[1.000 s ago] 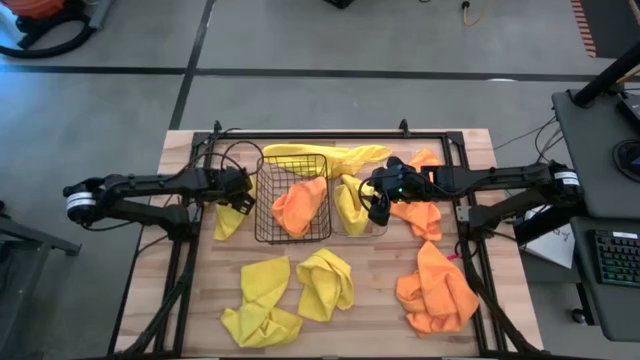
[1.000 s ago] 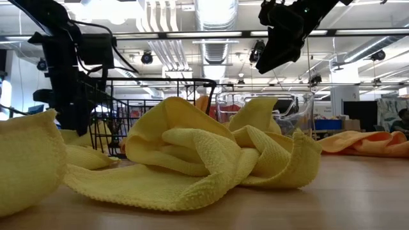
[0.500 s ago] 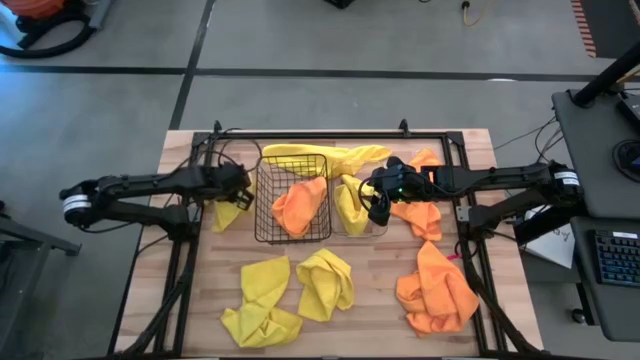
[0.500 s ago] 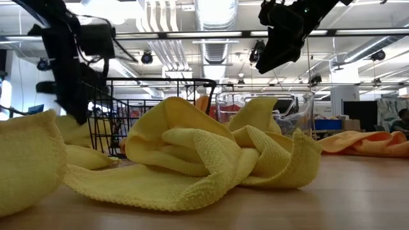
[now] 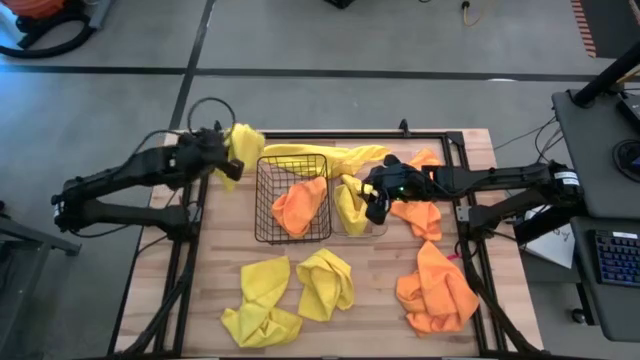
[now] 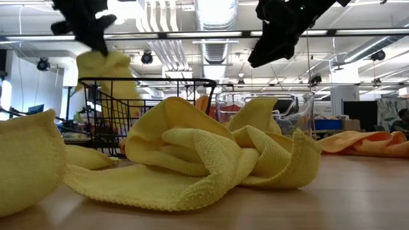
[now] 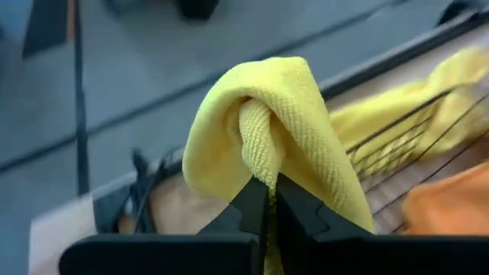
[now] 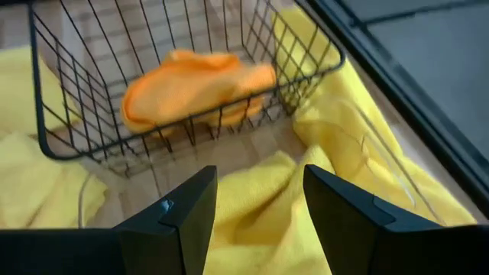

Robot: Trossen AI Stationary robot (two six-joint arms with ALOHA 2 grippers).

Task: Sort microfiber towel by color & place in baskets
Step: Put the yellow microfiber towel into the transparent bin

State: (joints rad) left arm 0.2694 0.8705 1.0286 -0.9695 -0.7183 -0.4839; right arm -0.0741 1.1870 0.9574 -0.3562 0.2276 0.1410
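My left gripper (image 5: 222,157) is raised by the far left corner of the black wire basket (image 5: 262,200) and is shut on a yellow towel (image 5: 243,142). That towel also shows in the low view (image 6: 110,69) and the left wrist view (image 7: 267,130). An orange towel (image 5: 300,205) lies in the wire basket. My right gripper (image 8: 258,174) hovers open over the clear bin (image 5: 385,228), which holds a yellow towel (image 8: 252,221). It touches nothing. My left gripper pinches a bunched fold of the yellow towel (image 7: 263,164) between its two fingertips (image 7: 252,200). The fingers come at it slanting down from the table's left. The towel (image 6: 118,80) is lifted clear of the table, drooping slack around and below the fingers.
Two yellow towels (image 5: 262,300) (image 5: 325,283) lie near the front edge and an orange heap (image 5: 435,290) at the front right. Another orange towel (image 5: 420,215) lies right of the clear bin. A long yellow towel (image 5: 325,155) lies behind the baskets.
My left gripper has risen and drawn toward the table's far edge, tipping from pointing steeply down to a shallower slant. The yellow towel that lay on the table left of the wire basket has come up with it and now hangs clear.
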